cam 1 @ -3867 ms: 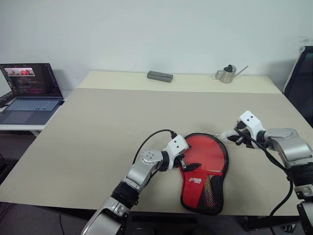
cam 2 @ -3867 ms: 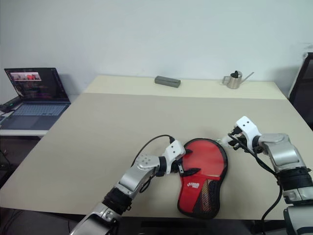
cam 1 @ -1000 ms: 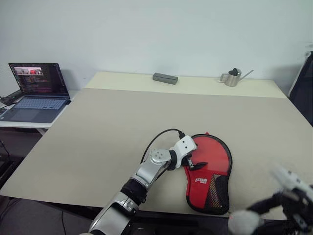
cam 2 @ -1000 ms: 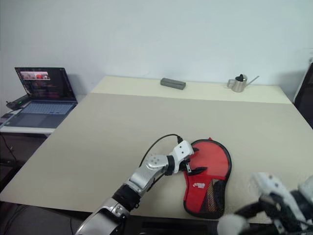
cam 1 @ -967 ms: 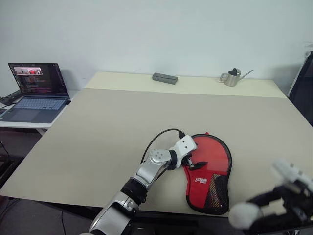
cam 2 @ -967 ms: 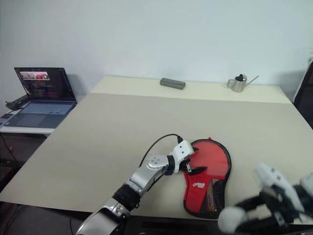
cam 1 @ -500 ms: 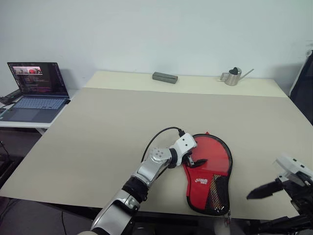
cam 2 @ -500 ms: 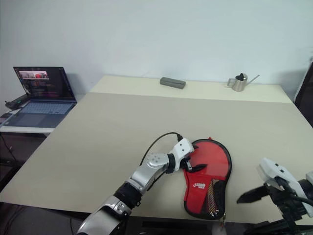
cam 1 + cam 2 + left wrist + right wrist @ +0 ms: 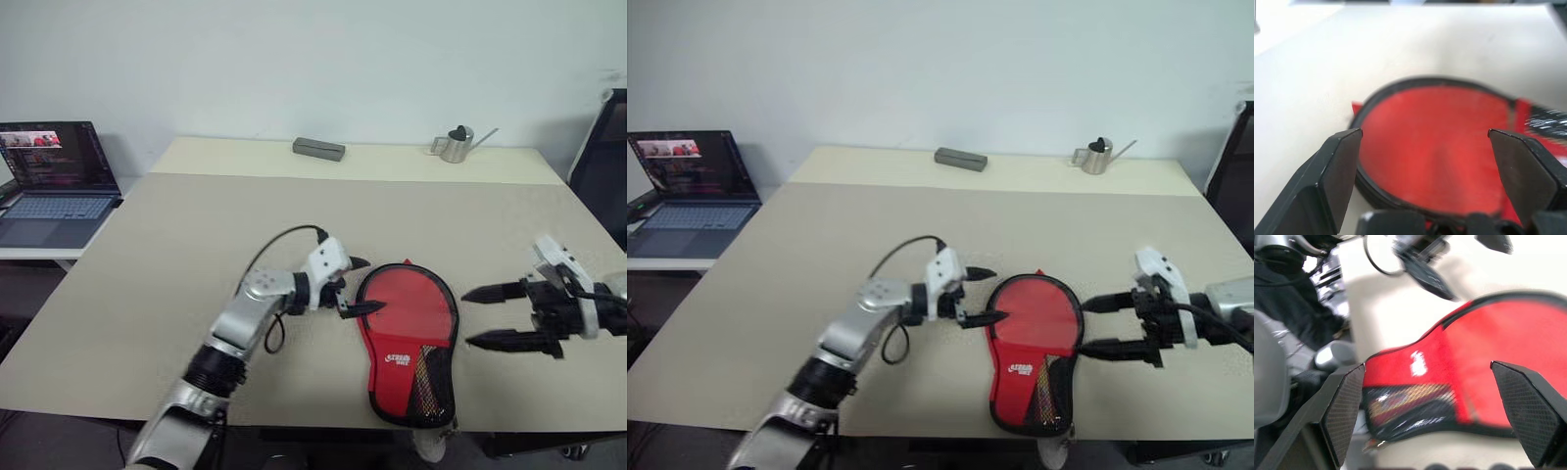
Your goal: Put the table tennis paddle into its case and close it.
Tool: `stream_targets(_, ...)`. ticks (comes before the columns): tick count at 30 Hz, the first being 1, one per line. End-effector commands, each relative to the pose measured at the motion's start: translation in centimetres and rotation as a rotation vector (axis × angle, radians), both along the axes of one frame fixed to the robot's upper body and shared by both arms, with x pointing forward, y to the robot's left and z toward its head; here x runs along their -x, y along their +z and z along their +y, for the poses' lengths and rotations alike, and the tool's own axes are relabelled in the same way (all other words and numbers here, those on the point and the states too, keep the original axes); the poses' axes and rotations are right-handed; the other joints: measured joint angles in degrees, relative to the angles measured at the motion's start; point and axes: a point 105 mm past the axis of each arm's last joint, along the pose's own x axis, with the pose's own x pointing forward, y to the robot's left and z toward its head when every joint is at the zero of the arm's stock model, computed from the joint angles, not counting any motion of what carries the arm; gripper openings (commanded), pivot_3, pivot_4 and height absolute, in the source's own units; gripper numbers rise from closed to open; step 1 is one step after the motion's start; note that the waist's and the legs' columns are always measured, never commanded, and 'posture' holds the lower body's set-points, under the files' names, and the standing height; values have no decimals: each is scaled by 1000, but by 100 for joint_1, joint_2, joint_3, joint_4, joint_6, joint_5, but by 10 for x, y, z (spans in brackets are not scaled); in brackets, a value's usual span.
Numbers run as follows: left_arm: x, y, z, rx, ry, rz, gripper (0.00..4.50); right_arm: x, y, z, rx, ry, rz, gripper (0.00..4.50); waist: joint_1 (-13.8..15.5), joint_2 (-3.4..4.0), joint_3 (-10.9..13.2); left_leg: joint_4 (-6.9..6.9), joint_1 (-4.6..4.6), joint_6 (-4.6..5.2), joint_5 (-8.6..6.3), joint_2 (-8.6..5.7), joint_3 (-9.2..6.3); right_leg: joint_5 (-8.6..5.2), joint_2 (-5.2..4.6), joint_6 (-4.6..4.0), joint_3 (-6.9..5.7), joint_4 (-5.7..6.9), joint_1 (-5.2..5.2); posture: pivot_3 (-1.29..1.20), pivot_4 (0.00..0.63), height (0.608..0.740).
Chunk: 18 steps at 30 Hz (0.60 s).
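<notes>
— Red fabric, black piping: that is the case [image 9: 409, 331], lying flat on the tabletop [image 9: 196, 255]. Any writing on it?

— White logo print on the red front, just above the black mesh pocket; the letters are too small to read.

— What is inside?

— I cannot tell. The round end looks smooth and flat; something striped shows faintly through the mesh in the right wrist view. The paddle itself I cannot make out.

— And the tools, relative to the case?

— The left tool [image 9: 355, 286] sits at the case's upper left rim, fingers spread wide, the lower fingertip over the red edge, gripping nothing. The right tool [image 9: 480, 316] hangs just off the case's right side, pointing at it, fingers also splayed and empty.

— Anything else?

— Beyond the case, a grey block [image 9: 318, 149] and a small metal watering can [image 9: 455, 145]; far to its left, an open laptop [image 9: 54, 181].
</notes>
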Motion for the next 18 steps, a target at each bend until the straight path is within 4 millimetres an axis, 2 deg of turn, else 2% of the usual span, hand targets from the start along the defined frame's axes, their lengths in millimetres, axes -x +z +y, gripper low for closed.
stream_targets(1, 9, 36, 29, 35, -15, -41, 4500, -18, 1, -7, 4, -40, -80, 4484, -5, 6, 4, 0, 2, 0, 0, 0, 0, 0, 0, 0, 4, 1, -1, 0, 150, 740)
stream_targets(6, 14, 39, 91, -21, 148, -41, 4500, -56, 5, -23, -35, -158, -139, 4484, -72, 25, 12, -5, 19, 0, -1, 2, 3, -2, -3, -5, 34, 5, -4, 0, 150, 740)
stream_targets(8, 14, 41, 109, -32, 224, -52, 4500, -70, 8, -28, -37, -189, -171, 4484, -95, 26, 20, -8, 19, 1, 0, 1, 4, -10, -9, -38, 42, 5, -4, 0, 150, 740)
stream_targets(11, 19, 47, 118, -39, 277, -81, 4500, -84, 5, -37, -18, -206, -191, 4484, -92, 15, 25, -7, 20, 1, 0, 3, -1, -9, -9, -44, 40, 5, -20, 0, 150, 740)
stream_targets(14, 25, 50, 116, -45, 307, -105, 4500, -95, 1, -42, -12, -218, -206, 4484, -67, 9, 23, -7, 18, 0, -1, -2, -1, -6, -13, -43, 42, 3, -19, 0, 150, 740)
stream_targets(18, 14, 61, 115, -29, 426, -165, 4500, -107, -1, -45, -32, -260, -232, 4484, -44, 10, 24, -7, 19, 0, 0, -2, -1, 13, -15, -71, 43, 3, -15, 0, 150, 740)
